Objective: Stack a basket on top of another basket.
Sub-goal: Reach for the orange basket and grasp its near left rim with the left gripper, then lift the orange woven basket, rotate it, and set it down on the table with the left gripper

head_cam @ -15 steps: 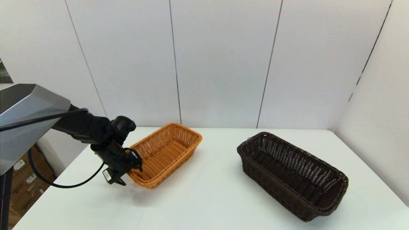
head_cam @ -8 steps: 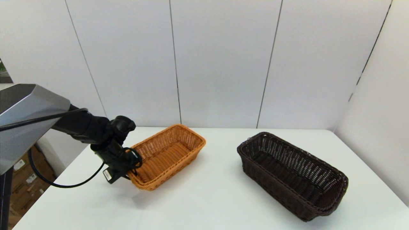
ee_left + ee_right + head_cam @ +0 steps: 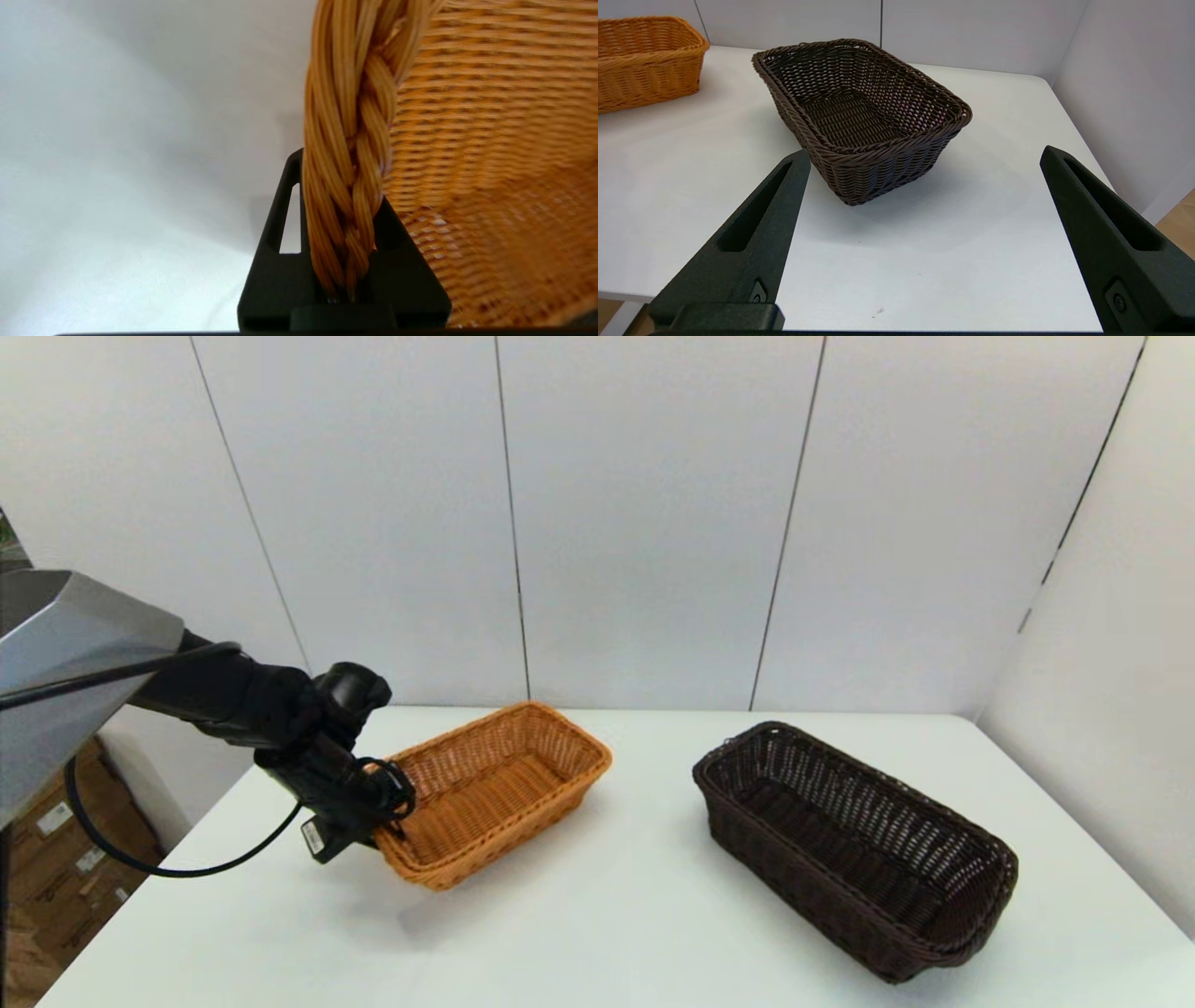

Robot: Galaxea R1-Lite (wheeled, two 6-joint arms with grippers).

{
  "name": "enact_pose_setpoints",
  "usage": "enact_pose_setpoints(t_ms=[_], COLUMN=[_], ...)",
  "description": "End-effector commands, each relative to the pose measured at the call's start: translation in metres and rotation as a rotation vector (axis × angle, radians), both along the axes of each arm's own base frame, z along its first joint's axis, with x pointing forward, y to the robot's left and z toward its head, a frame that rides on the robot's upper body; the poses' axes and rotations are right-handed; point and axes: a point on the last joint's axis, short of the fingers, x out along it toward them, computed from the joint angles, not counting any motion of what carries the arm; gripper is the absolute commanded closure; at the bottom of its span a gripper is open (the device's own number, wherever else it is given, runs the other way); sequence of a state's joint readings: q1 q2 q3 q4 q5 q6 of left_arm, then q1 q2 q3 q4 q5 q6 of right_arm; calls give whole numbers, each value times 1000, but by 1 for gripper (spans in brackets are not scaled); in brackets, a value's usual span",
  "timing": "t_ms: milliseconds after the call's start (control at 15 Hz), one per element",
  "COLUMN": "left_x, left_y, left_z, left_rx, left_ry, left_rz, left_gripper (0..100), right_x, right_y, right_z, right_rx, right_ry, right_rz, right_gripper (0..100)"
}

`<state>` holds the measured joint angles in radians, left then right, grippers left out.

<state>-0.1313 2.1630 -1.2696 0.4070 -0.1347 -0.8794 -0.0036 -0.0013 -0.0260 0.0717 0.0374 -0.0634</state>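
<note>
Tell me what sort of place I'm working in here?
Probably a lab or test booth: a bare white table boxed in by plain white wall panels, with cardboard boxes on the floor beside it and only two wicker baskets set out.

The left claw [image 3: 343, 280] pinches the orange basket's [image 3: 504, 784] braided rim, which hides its fingertips. In the left wrist view, the weave beyond the claw blurs.
</note>
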Motion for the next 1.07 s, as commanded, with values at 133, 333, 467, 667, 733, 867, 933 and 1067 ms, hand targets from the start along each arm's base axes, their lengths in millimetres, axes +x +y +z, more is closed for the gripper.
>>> enact_pose_setpoints(t_ms=[133,333,467,667,733,867,933,1067], left_x=[-9,-15,-19,-25,-26,-26,-26,-20], left_y=[-8,-16,-20,-22,-24,-33,-38,-44], left_z=[30,28,24,21,21,18,17,12], left_rx=[-71,-55,-53,-97,-109,-114,-115,-117], left_ry=[-100,-109,-108,-119,-123,-120,-117,-110], left_rz=[-209,-344,-442,-562,-577,-607,-619,-622], left_gripper=[100,100,100,100,100,100,100,100], right_x=[0,0,0,0,0,0,0,0], right_y=[0,0,0,0,0,0,0,0], right_z=[0,0,0,0,0,0,0,0], right_rx=[-1,-1,-1,-1,-1,-1,-1,-1], right_ry=[2,2,2,2,2,2,2,2], right_rz=[1,1,1,1,1,1,1,1], right_gripper=[0,0,0,0,0,0,0,0])
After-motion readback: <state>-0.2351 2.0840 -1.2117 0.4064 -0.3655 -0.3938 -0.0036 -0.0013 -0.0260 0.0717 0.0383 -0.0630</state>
